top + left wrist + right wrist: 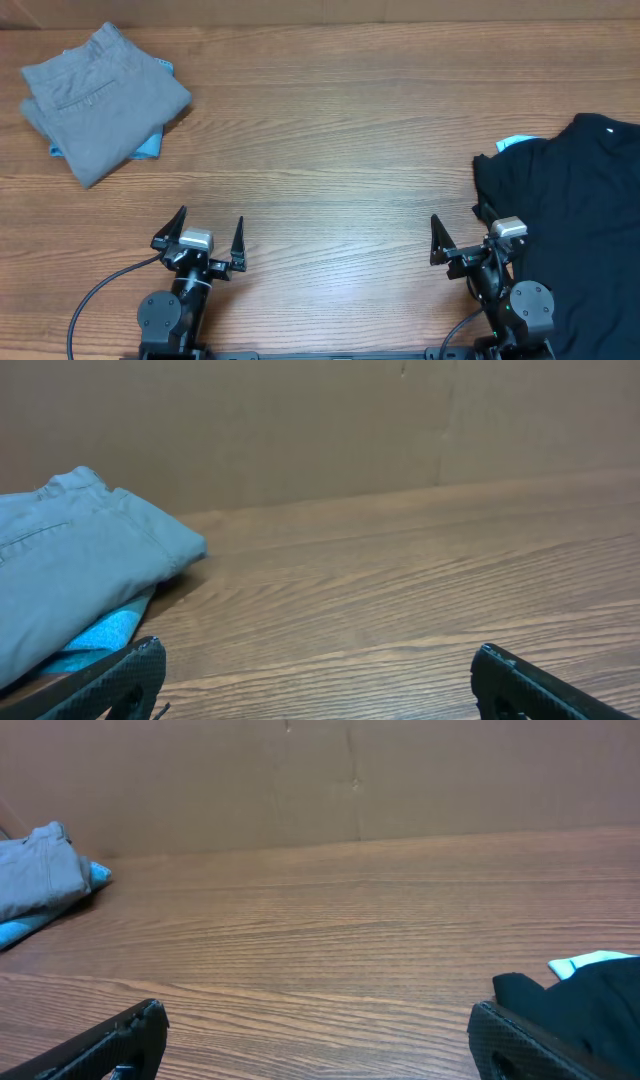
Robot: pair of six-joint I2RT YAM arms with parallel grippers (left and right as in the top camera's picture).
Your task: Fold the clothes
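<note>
A large black T-shirt [585, 210] lies crumpled at the table's right side; its edge shows in the right wrist view [595, 1005]. A light-blue bit of cloth [516, 143] peeks out at its upper left corner. Folded grey trousers [100, 95] sit at the far left on top of a light-blue tee [148, 148]. My left gripper [210, 228] stands open near the front edge, over bare wood [318, 660]. The right gripper [463, 235] is open too, its right finger beside the black shirt's edge [318, 1015]. Neither holds anything.
A brown cardboard wall [330, 430] backs the wooden table [330, 130]. The grey trousers [70, 555] and blue tee [105, 632] lie ahead-left of the left gripper. A black cable [100, 290] runs from the left arm's base.
</note>
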